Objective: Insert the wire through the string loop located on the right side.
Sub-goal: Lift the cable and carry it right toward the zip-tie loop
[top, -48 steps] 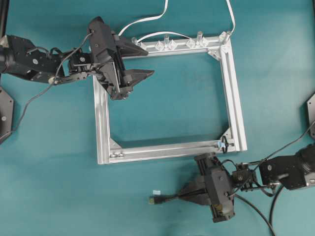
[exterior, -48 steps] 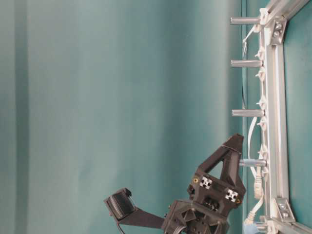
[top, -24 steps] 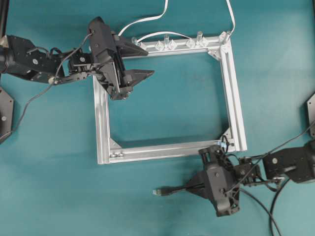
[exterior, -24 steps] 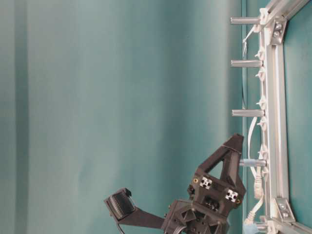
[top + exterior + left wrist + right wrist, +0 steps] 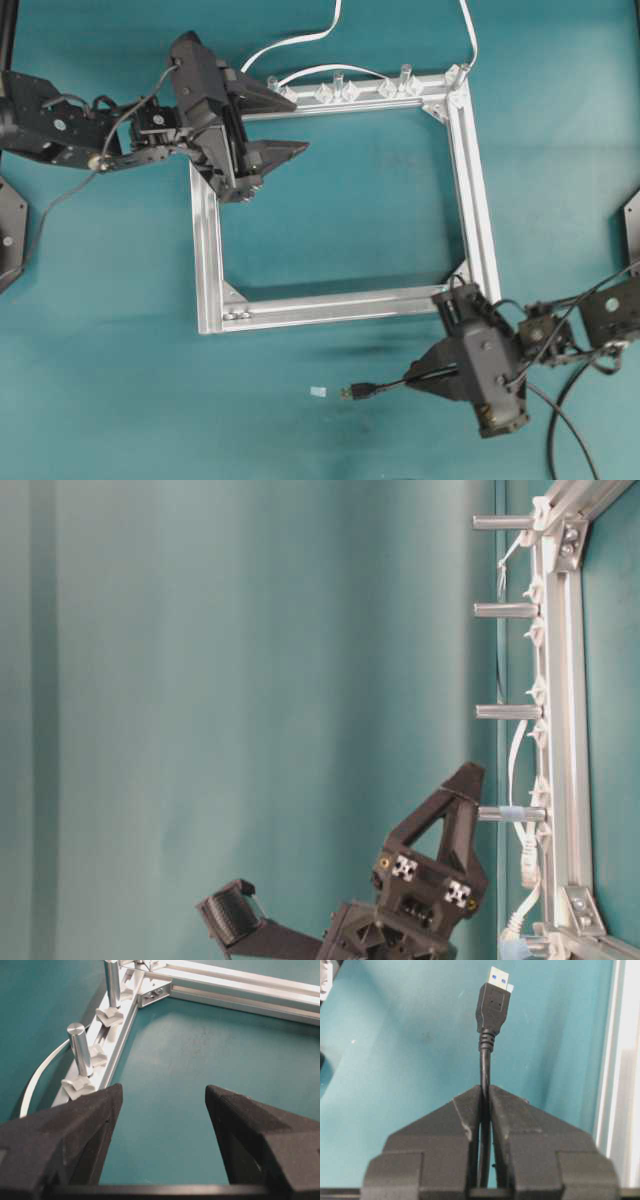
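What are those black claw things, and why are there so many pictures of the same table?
Those are two robot arms, each ending in a claw called a gripper. Four cameras look at once: one from above, one from the side at table height (that picture is turned sideways), and one riding on each arm's wrist.

On the green table lies a silver metal frame with little posts along its top bar and a white flat cable behind it.

The right gripper is pinched shut on a black wire, with its plug sticking out in front, pointing left, roughly along the frame's bottom bar. The left gripper hangs wide open over the frame's top left corner, holding nothing.

A tiny string loop should sit at the frame's bottom right corner; the right arm hides most of it now.
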